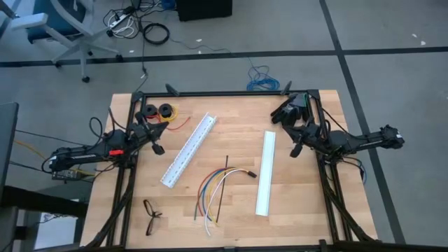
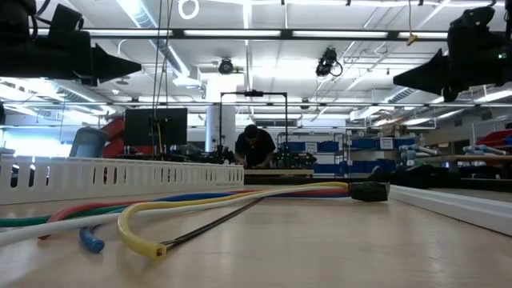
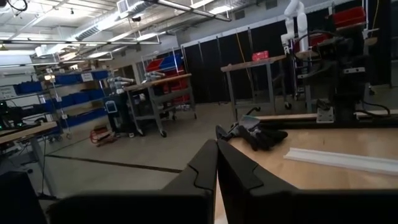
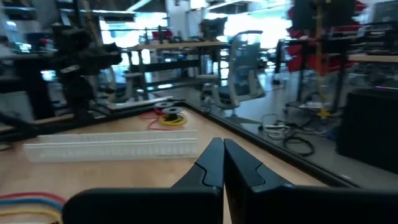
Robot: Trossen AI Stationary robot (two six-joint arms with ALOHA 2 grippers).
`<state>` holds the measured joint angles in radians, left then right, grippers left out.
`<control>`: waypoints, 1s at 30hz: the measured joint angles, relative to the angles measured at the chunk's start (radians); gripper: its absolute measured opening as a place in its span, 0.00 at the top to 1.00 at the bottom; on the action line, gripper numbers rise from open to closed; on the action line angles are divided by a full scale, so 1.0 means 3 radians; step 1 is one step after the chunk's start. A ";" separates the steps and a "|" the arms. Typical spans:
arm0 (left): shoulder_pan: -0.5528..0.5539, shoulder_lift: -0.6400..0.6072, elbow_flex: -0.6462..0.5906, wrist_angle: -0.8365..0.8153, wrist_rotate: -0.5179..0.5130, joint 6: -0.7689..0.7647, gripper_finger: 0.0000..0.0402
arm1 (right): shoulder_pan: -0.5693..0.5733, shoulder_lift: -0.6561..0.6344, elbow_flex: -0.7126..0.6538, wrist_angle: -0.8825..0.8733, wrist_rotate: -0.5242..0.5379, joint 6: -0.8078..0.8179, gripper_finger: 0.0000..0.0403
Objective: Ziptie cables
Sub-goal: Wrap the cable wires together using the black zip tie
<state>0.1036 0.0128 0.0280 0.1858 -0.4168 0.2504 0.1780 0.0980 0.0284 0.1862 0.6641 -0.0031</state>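
I had the cables (image 1: 215,187) lying near the middle of the desk (image 1: 308,217), fanned toward its front edge and gathered at a small black connector (image 1: 251,174). The ziptie (image 1: 222,189) lay straight through the bundle, its long axis running front to back. Both arms waited at the sides, raised off the desk — left gripper (image 1: 158,148) and right gripper (image 1: 295,149) each with fingers clenched on nothing. The bundle sat between them, forward of both. I judged neither arm clearly nearer; the right gripper lay on the connector's side. Either had to open, then reach inward and down.
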 joint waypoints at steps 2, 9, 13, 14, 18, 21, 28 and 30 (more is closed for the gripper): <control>0.0000 0.0001 0.0000 0.0025 0.0001 -0.0001 0.95 | 0.0000 0.0054 0.0000 0.0008 -0.0078 0.0133 1.00; 0.0000 0.0001 0.0000 0.0024 0.0005 -0.0001 0.95 | -0.0089 0.0761 0.0126 0.0005 -0.0239 0.0630 1.00; 0.0000 0.0001 -0.0001 0.0024 0.0005 -0.0009 0.95 | -0.0165 0.1485 0.0420 -0.0001 -0.0400 0.0742 1.00; 0.0000 0.0001 -0.0001 0.0023 0.0006 -0.0011 0.95 | -0.0182 0.1680 0.0515 0.0000 -0.0426 0.0768 1.00; 0.0000 0.0000 0.0000 0.0021 0.0006 -0.0010 0.95 | -0.0285 0.2515 0.0939 -0.0002 -0.0532 0.0898 1.00; 0.0000 0.0000 -0.0001 0.0018 0.0049 -0.0010 0.95 | -0.0362 0.3121 0.1296 -0.0003 -0.0737 0.0904 1.00; 0.0000 0.0000 -0.0001 0.0016 0.0094 -0.0009 0.95 | -0.0406 0.4163 0.2091 -0.0006 -0.0922 0.0750 1.00; 0.0000 0.0001 -0.0001 0.0013 0.0094 -0.0009 0.95 | -0.0406 0.4370 0.2284 -0.0005 -0.0993 0.0693 1.00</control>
<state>0.1036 0.0130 0.0279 0.1898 -0.3885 0.2478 0.0563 1.4091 0.7137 0.1848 0.3663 0.2048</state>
